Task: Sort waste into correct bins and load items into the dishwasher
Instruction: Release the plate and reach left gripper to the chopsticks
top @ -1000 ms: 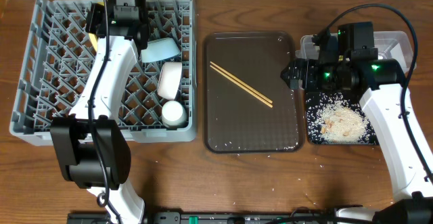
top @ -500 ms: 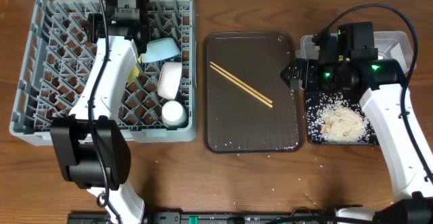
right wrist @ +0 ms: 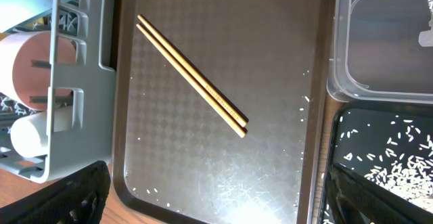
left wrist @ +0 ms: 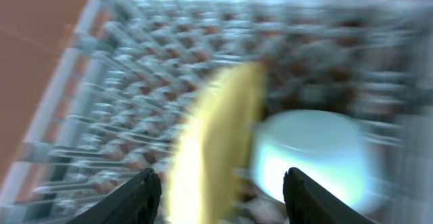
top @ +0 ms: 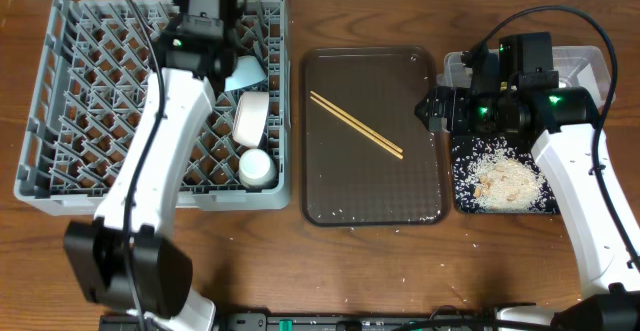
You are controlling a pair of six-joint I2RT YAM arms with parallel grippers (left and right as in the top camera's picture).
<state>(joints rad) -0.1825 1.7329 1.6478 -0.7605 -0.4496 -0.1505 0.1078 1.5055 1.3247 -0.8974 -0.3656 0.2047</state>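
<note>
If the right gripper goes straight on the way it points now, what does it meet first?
The open right gripper would probably meet the dark-brown rectangular serving tray first, close to the thin wooden chopsticks lying on it; depth is unclear from this view.

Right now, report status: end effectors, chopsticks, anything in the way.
Left end effector open over rack, by yellow plate. Right end effector open at edge of brown tray, chopsticks lying free on it. Nothing blocking.
</note>
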